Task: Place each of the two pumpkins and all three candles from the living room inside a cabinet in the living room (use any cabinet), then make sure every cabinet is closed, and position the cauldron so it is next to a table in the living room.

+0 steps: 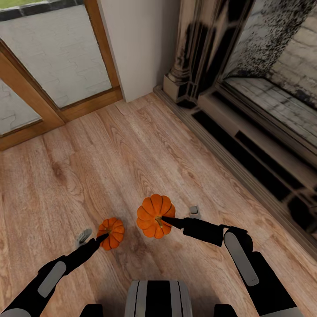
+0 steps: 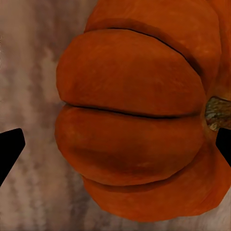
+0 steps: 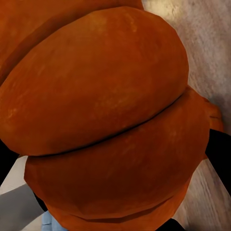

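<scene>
Two orange ribbed pumpkins are over the wooden floor in front of me. My right gripper (image 1: 166, 220) is shut on the larger-looking pumpkin (image 1: 154, 213). In the right wrist view this pumpkin (image 3: 106, 110) sits between the black fingertips (image 3: 219, 149), touching both. My left gripper (image 1: 104, 238) is open at the near side of the smaller-looking pumpkin (image 1: 112, 232). In the left wrist view that pumpkin (image 2: 130, 125) lies against one finger (image 2: 224, 144), with a gap to the other. Two small grey stubs, parts of my own grippers, show beside the pumpkins. The cabinet and cauldron are out of view.
An ornate dark fireplace surround (image 1: 246, 88) runs along the right, with a low dark hearth step (image 1: 246, 149). A white wall corner (image 1: 136, 44) and a wood-framed glass door (image 1: 53, 57) stand at the back left. Bare wooden floor (image 1: 110, 149) stretches ahead.
</scene>
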### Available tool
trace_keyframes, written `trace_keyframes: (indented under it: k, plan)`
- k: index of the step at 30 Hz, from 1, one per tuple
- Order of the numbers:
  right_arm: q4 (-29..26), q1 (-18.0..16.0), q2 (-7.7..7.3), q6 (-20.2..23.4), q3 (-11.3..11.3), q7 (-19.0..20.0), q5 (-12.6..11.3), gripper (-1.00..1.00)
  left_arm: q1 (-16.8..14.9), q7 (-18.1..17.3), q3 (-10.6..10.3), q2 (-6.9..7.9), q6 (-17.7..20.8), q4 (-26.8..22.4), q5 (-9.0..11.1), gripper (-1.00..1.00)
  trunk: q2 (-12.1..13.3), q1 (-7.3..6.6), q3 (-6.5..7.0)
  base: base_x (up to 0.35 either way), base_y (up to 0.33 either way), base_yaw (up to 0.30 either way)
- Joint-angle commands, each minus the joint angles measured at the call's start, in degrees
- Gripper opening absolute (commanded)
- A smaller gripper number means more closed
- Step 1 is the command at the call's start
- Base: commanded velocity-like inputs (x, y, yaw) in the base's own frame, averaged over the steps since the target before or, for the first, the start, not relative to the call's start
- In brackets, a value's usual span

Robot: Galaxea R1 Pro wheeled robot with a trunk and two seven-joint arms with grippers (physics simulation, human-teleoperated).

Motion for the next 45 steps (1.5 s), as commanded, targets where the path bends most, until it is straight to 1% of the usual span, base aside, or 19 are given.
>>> trace_keyframes:
  k: [1,21,22,45]
  plan:
    - [0.0,0.0,-0.02,0.3,0.0,0.0,-0.3,-1.00,0.0,3.1,-0.1,0.03,0.0,0.1,-0.3,1.00,0.0,0.01,-0.03,0.000,0.000,0.000]
    - [-0.1,0.0,-0.01,0.3,0.0,0.0,-0.3,-1.00,0.0,3.1,-0.1,0.11,0.0,0.1,-0.3,1.00,0.0,0.01,-0.03,0.000,-0.025,0.000]
    - [-0.1,0.0,-0.01,0.3,0.0,0.0,-0.3,-1.00,0.0,3.1,-0.1,0.11,0.0,0.1,-0.3,-1.00,0.0,0.01,-0.03,0.000,0.000,0.000]
    - [-0.1,0.0,-0.01,0.3,0.0,0.0,-0.3,-1.00,0.0,2.5,-0.1,0.15,0.1,0.1,-0.3,-1.00,0.0,0.01,-0.03,0.000,0.000,0.000]
